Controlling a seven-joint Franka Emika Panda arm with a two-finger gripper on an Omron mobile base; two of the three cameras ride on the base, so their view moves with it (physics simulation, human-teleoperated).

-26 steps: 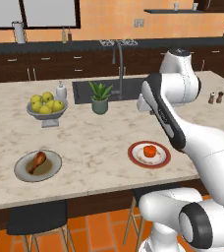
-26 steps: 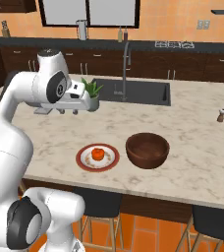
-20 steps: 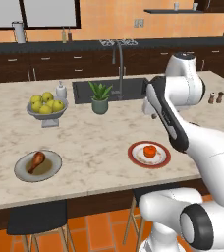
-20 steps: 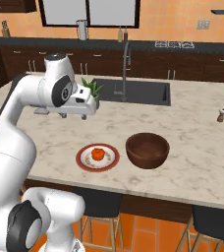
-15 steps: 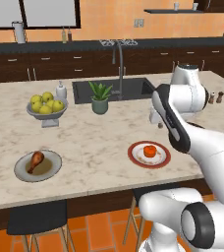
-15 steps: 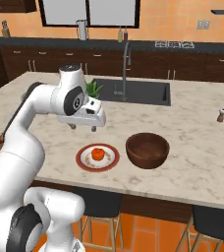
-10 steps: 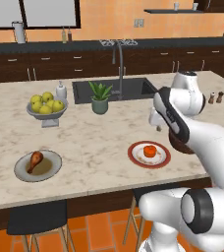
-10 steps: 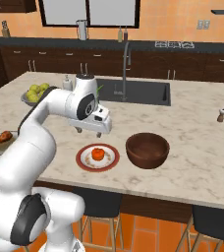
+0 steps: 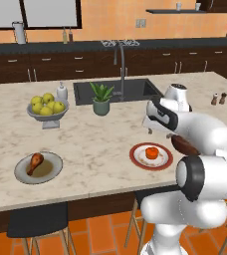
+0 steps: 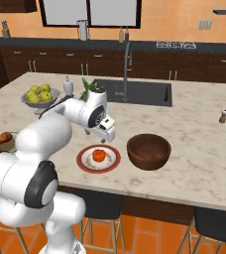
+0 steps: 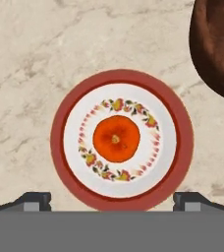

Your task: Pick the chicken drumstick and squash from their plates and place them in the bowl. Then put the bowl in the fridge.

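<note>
Jaws (image 11: 112,199) now wide, newly above squash (image 11: 116,139).

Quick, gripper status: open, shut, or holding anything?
Gripper: open and empty, fingertips spread wide, above the squash on its red-rimmed plate.

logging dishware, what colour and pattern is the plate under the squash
White plate with a red-orange rim and a ring of small flowers around the squash; clearest in the hand view.
</note>
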